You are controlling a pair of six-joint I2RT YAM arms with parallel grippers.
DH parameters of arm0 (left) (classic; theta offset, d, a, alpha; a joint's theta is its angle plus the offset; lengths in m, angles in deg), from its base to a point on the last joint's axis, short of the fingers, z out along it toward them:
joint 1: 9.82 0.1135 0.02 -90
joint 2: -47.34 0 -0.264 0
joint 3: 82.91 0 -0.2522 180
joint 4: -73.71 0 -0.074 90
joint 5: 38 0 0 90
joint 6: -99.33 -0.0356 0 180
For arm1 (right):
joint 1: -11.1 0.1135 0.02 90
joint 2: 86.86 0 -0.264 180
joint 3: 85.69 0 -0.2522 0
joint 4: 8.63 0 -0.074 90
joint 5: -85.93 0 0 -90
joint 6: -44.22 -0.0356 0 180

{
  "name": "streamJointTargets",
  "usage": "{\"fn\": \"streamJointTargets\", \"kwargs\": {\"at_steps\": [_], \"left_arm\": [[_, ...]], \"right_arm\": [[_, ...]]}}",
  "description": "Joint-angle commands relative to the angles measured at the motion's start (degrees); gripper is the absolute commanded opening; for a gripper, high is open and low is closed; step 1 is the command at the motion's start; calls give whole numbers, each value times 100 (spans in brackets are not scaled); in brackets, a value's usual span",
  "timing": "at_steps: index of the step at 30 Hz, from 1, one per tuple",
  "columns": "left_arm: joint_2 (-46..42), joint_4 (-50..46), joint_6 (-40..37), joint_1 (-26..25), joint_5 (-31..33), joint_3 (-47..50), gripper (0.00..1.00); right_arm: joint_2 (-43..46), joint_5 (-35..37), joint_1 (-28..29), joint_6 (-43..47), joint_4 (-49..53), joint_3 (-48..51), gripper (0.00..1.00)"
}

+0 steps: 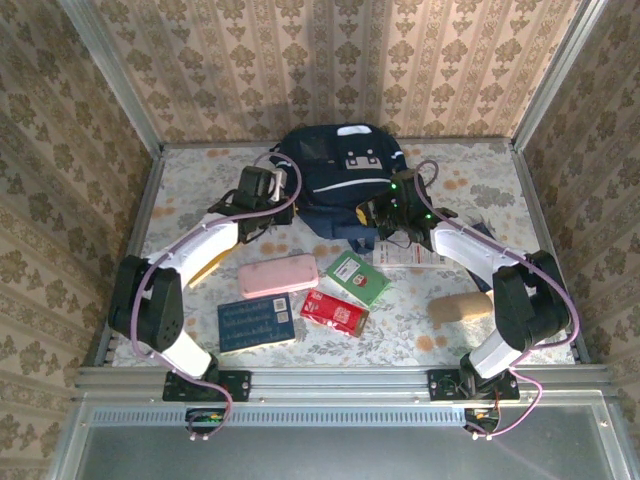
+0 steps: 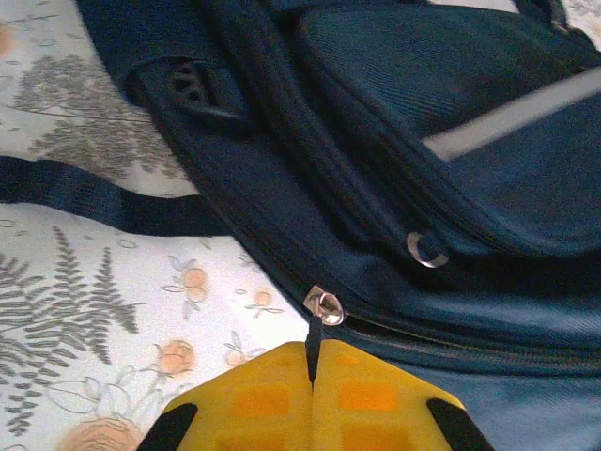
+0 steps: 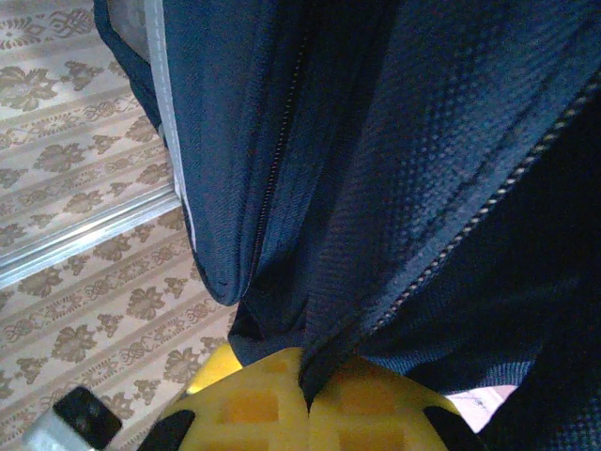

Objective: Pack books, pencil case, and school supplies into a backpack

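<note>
While elbows bend – left gripper (image 2: pixel 315 362) and right gripper (image 3: pixel 305 376) pinch backpack (image 1: pixel 335 190).

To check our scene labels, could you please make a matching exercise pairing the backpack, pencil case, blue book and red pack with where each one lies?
Things:
1 backpack
2 pencil case
3 blue book
4 red pack

Places:
A just in front of the green pack
B farthest back
C nearest the front
D just behind the blue book

Pairs: 1-B, 2-D, 3-C, 4-A
</note>
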Motion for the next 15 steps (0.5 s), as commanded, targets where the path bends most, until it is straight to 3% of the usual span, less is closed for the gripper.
{"fn": "streamJointTargets", "kwargs": {"at_steps": [1, 9, 13, 15], "left_arm": [[447, -41, 80, 353, 455, -334, 0], [1501, -335, 29, 827, -166, -1439, 0], [1470, -600, -14, 865, -326, -1703, 0], [1304, -716, 82, 874, -334, -1665, 12]], "right_arm": [[287, -22, -130, 165, -249, -148, 0], [178, -198, -78, 699, -256, -260, 0], [-83, -266, -12, 1279, -43, -425, 0], [-228, -222, 19, 1587, 86, -504, 1]]}}
